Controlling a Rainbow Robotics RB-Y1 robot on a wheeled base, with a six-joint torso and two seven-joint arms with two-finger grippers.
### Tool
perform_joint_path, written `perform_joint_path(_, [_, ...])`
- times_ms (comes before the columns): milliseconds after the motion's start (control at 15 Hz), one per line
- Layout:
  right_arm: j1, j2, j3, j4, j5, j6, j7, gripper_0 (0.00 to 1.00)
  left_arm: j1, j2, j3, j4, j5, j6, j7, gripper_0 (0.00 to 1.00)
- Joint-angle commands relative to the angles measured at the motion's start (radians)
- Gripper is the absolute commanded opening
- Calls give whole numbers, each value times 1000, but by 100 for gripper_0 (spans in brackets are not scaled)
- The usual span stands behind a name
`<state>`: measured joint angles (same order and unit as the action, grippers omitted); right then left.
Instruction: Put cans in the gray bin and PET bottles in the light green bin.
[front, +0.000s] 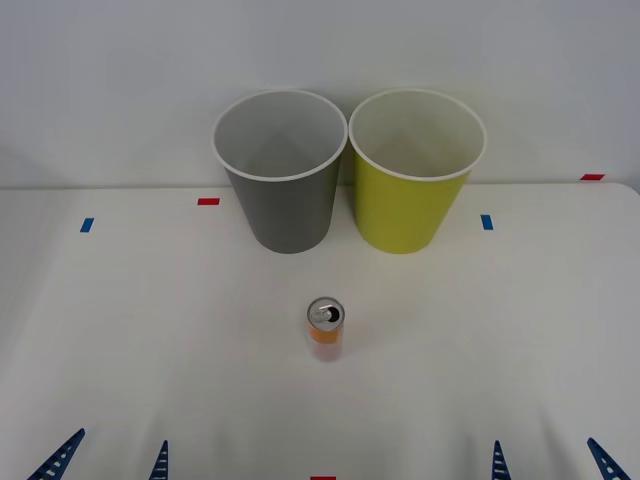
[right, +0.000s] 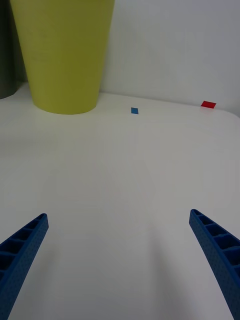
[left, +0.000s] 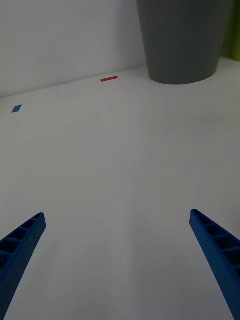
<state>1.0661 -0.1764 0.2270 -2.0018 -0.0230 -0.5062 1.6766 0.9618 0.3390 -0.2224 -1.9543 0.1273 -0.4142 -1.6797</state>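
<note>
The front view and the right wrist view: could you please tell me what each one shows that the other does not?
Front view alone: the orange can standing upright before the bins, the whole gray bin with its white inside, and the left end effector, open at the near edge. Right wrist view alone: nothing extra; it looks closer along the table. Shared: the light green bin, a blue mark, a red mark, and the open right end effector.

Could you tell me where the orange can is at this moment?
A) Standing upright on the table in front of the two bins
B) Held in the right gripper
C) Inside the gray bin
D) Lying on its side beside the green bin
A: the orange can stands upright on the table, silver top up, nearer than the gray bin and light green bin, with nothing gripping it.
</note>
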Motion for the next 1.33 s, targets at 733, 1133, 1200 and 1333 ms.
perform_joint_path(733, [0,0,0,0,0,0,0,98,0,0,0,0,0,0,0,100])
perform_joint_path(1133, [0,0,0,0,0,0,0,98,0,0,0,0,0,0,0,100])
perform_joint_path(1200, [0,0,0,0,0,0,0,98,0,0,0,0,0,0,0,100])
perform_joint_path(1333, [0,0,0,0,0,0,0,98,0,0,0,0,0,0,0,100])
